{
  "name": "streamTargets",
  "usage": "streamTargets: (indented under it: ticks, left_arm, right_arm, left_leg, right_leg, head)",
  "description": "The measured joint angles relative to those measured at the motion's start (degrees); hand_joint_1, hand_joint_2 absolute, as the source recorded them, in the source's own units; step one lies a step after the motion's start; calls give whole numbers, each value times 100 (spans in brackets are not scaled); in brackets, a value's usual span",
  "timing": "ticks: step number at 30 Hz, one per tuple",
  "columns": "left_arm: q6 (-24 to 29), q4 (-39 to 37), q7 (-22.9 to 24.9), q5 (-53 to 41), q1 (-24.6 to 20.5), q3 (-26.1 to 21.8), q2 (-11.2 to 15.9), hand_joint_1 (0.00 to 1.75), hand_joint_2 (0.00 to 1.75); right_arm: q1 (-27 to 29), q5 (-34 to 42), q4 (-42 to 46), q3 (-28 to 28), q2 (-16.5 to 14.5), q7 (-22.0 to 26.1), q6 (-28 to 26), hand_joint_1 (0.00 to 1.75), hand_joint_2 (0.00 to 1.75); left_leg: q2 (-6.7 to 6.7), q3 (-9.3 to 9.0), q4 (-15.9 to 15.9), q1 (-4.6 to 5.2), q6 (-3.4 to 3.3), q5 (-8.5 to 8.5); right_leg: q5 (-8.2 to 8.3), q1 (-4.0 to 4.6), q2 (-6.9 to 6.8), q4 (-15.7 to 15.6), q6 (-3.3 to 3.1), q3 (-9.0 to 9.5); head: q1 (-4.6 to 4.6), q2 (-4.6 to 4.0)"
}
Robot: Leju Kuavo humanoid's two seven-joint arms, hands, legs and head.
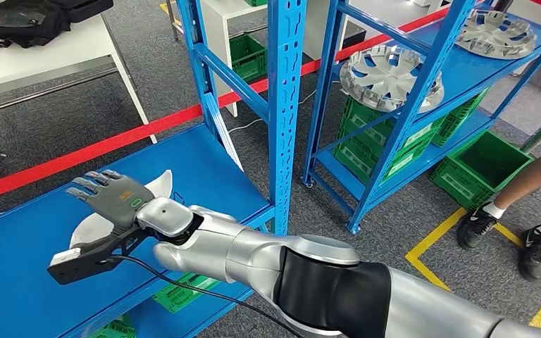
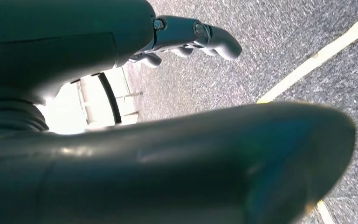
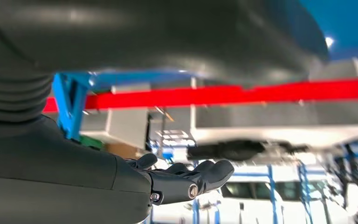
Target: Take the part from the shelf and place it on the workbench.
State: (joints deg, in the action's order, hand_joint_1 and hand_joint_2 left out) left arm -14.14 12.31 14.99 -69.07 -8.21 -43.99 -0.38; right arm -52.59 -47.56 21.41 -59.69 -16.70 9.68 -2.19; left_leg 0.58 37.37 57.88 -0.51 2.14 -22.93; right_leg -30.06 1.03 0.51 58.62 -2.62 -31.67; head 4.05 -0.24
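Blue shelving (image 1: 280,84) ahead, hubcaps (image 1: 387,76) stacked on the neighbouring rack over green crates (image 1: 480,165); a person's legs (image 1: 528,190) at the far right. Right hand (image 1: 116,201) stretched flat over the blue shelf board (image 1: 21,260), fingers spread, gripping nothing. White part (image 1: 156,186) lying just beneath, partly hidden. Left hand (image 2: 186,39) hanging above grey floor, fingers loosely extended, empty.

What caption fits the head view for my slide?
Right hand reaching over a white part on the blue shelf, fingers spread.
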Motion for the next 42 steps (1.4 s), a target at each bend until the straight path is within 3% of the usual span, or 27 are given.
streamTargets:
  ticks: [15, 21, 25, 27, 30, 31, 32, 33, 35, 36, 38, 40, 42]
  left_arm:
    - [0, 0, -15, -102, -49, -1, -24, 0, 0]
    - [0, 0, -30, -104, -62, -1, -25, 0, 0]
    - [0, 0, -42, -112, -83, -1, -32, 0, 0]
    - [0, 0, -46, -120, -97, -1, -42, 0, 0]
    - [0, 0, -57, -125, -110, -1, -48, 0, 0]
    - [0, 0, -57, -126, -109, -1, -50, 0, 0]
    - [0, 0, -57, -126, -108, -1, -51, 0, 0]
    - [0, 0, -57, -126, -108, -1, -54, 0, 0]
    - [0, 0, -60, -126, -112, -1, -62, 0, 0]
    - [0, 0, -60, -126, -116, -1, -64, 0, 0]
    - [0, -1, -61, -127, -118, -1, -67, 0, 0]
    - [0, -2, -61, -128, -112, -2, -68, 0, 0]
    - [0, -4, -61, -128, -114, -3, -69, 0, 0]
  right_arm:
    - [-39, 90, 296, -4, -62, 491, 218, 0, 0]
    - [-29, 116, 296, -7, -37, 542, 225, 0, 0]
    - [-33, 126, 310, -7, -30, 545, 227, 0, 0]
    - [-39, 129, 325, -8, -27, 548, 228, 0, 0]
    - [6, 128, 329, -9, -6, 548, 238, 0, 0]
    - [33, 128, 329, -9, 4, 547, 243, 0, 0]
    - [52, 128, 329, -10, 12, 547, 248, 0, 0]
    - [61, 128, 329, -10, 17, 547, 251, 0, 0]
    - [60, 128, 329, -12, 21, 547, 254, 0, 0]
    - [60, 128, 329, -14, 24, 548, 255, 0, 0]
    - [67, 129, 329, -17, 31, 545, 260, 0, 0]
    - [66, 129, 337, -20, 25, 543, 262, 0, 0]
    - [58, 128, 350, -20, 15, 548, 261, 0, 0]
  left_leg:
    - [0, -6, 10, 8, -19, -14]
    - [0, -9, 52, 29, -75, -65]
    - [14, -45, 25, 23, -134, -95]
    - [30, -102, -31, -17, -168, -89]
    - [73, -124, -39, -30, -190, -102]
    - [101, -124, -31, -34, -184, -110]
    - [135, -124, -18, -42, -171, -119]
    - [179, -126, 2, -53, -151, -132]
    - [268, -121, 55, -77, -95, -163]
    - [311, -114, 81, -79, -55, -176]
    - [383, -98, 86, -86, 32, -177]
    - [430, -88, 60, -98, 114, -163]
    - [292, 5, 251, -88, 164, -278]
  right_leg:
    - [-7, -10, -1, -6, 12, 11]
    - [-36, -32, 0, -8, 60, 38]
    - [-85, -40, -11, 0, 131, 79]
    - [-264, -45, -17, 300, 191, -37]
    - [-734, -98, -19, 1406, 259, -651]
    - [-760, -114, -19, 1632, 271, -809]
    - [-664, -128, -18, 1637, 279, -859]
    - [-460, -142, -9, 1402, 282, -787]
    - [-20, -162, 108, 623, 285, -460]
    - [106, -163, 178, 334, 274, -335]
    - [147, -137, 240, 169, 231, -271]
    - [174, -133, 156, 131, 143, -241]
    - [198, -151, 58, 80, 58, -180]
  head:
    - [-1, 0]
    - [-1, 0]
    - [1, 0]
    - [14, 0]
    - [24, 0]
    - [24, 0]
    - [24, 0]
    - [25, 0]
    - [23, 0]
    - [22, 0]
    - [23, 0]
    - [27, 0]
    - [4, 0]
